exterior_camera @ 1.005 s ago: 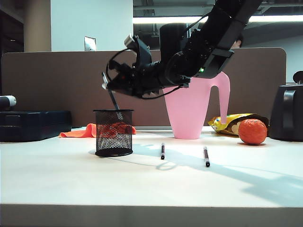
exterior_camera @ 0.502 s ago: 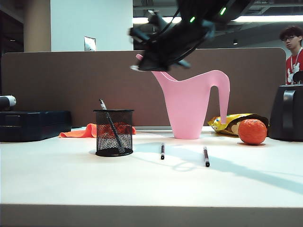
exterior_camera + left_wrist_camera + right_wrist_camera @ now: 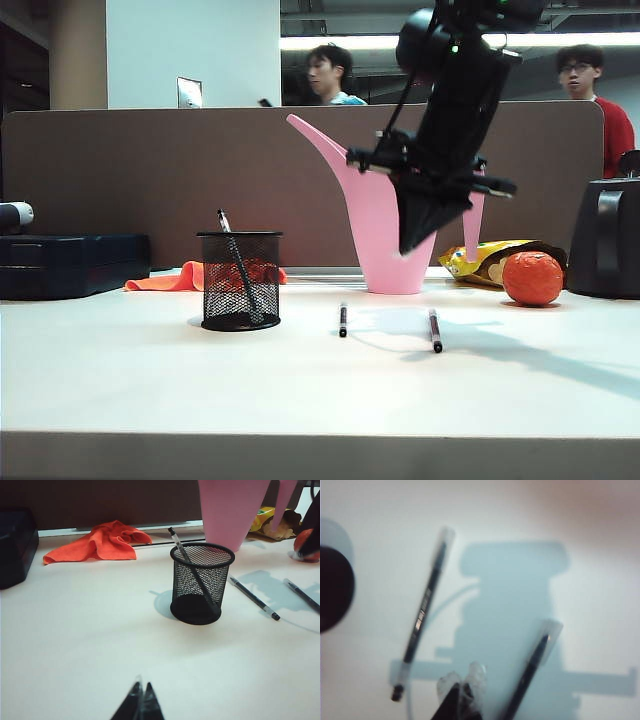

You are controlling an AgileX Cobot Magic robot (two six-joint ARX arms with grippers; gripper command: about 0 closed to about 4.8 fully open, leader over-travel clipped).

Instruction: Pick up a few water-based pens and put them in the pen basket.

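Above the two loose pens I have my right gripper (image 3: 412,245) hanging in the air, pointing down at the table (image 3: 300,390). Its fingers (image 3: 454,700) are pressed together and hold nothing. Below the tips, one pen (image 3: 343,320) lies to one side of them and the other pen (image 3: 435,330) to the other side, both flat on the table and well apart from each other. From the right wrist camera, blurred as it is, I see the same: first pen (image 3: 422,612), second pen (image 3: 530,672), fingers between them and clear of both.

My left gripper (image 3: 140,706) sits low over bare table, fingers (image 3: 131,707) closed to a point, touching nothing I can see. Ahead of its tips stands the basket (image 3: 202,582), well apart from them, with a third pen (image 3: 192,572) leaning inside, its top sticking out over the rim. On the exterior camera the basket (image 3: 240,280) stands off to the side of the right fingers, beyond the nearer loose pen.
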